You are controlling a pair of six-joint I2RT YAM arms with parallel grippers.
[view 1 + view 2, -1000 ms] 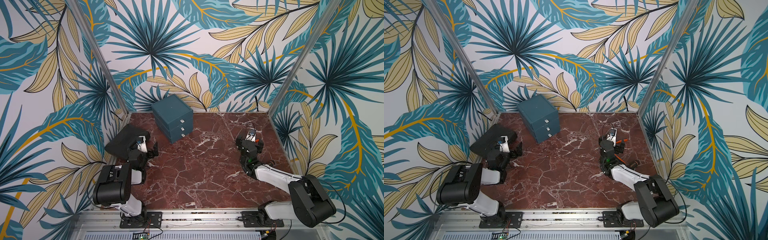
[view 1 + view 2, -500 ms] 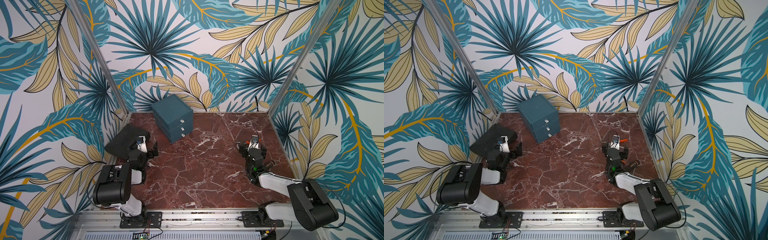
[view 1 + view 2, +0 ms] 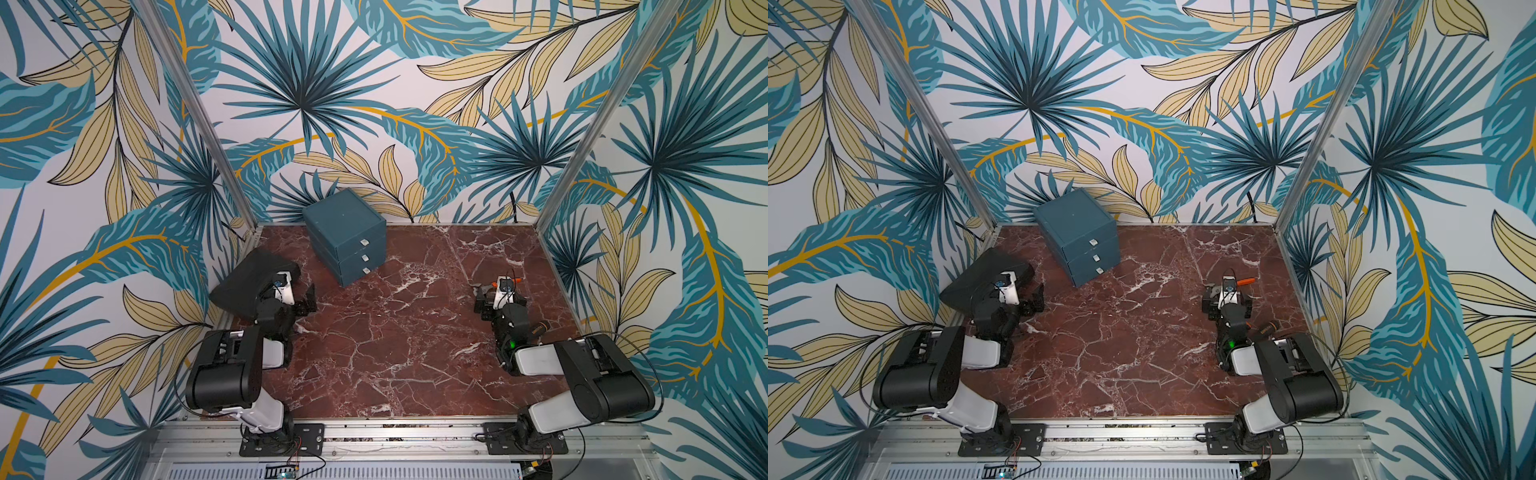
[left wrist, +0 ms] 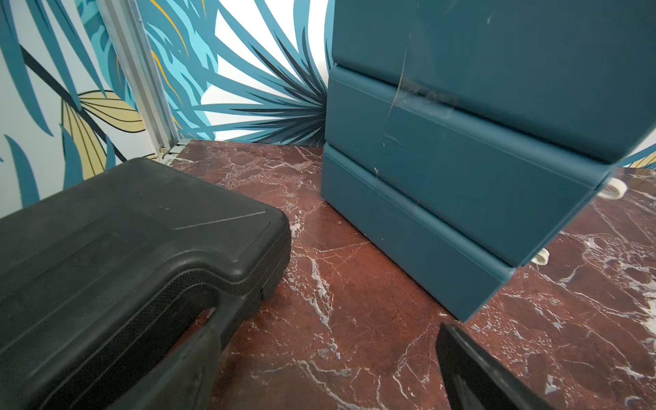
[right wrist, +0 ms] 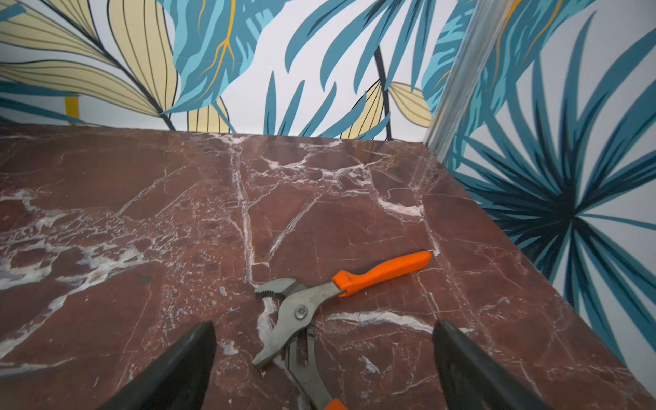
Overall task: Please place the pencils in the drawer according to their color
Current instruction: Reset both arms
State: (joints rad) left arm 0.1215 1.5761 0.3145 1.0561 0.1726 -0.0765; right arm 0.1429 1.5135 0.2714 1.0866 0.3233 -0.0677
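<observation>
Top views, both: drawer (image 3: 345, 232) sits left of frame centre, up-right of my left gripper (image 3: 302, 302), apart. My fingers spread, empty. Right gripper (image 3: 498, 296) spread above pliers (image 3: 514, 281).

Dark teal drawer (image 3: 341, 222), black case (image 4: 124, 248), orange-handled grey pliers (image 5: 307, 305), red-brown white-veined table (image 3: 395, 353)
</observation>
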